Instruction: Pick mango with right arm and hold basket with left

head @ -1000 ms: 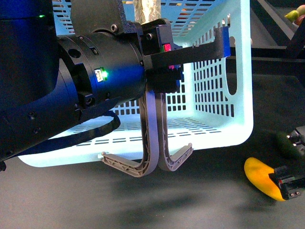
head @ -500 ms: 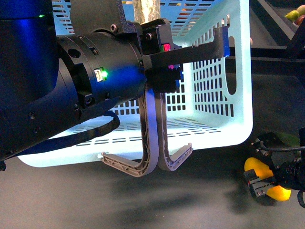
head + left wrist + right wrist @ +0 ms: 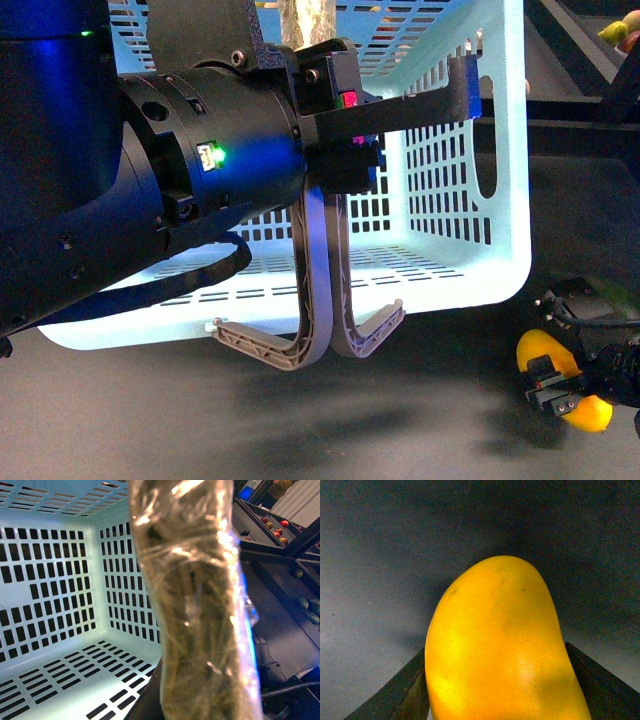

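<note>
Right wrist view: mango (image 3: 500, 645), yellow-orange, lying on the dark tabletop (image 3: 380, 555), with a black finger (image 3: 402, 692) against each flank. The right gripper (image 3: 556, 394) is closed on it, near the front right corner of the basket (image 3: 505, 200). The basket is light blue and slotted, and the grey fingers hanging down by it are those of the left gripper (image 3: 440, 104), whose grip cannot be made out. Left wrist view: basket interior behind a blurred film-wrapped bundle (image 3: 195, 605).

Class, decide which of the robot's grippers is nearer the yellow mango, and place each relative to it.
Right. The right gripper straddles the mango, a finger on each side. The left gripper is up at the basket rim, well away from the fruit.
</note>
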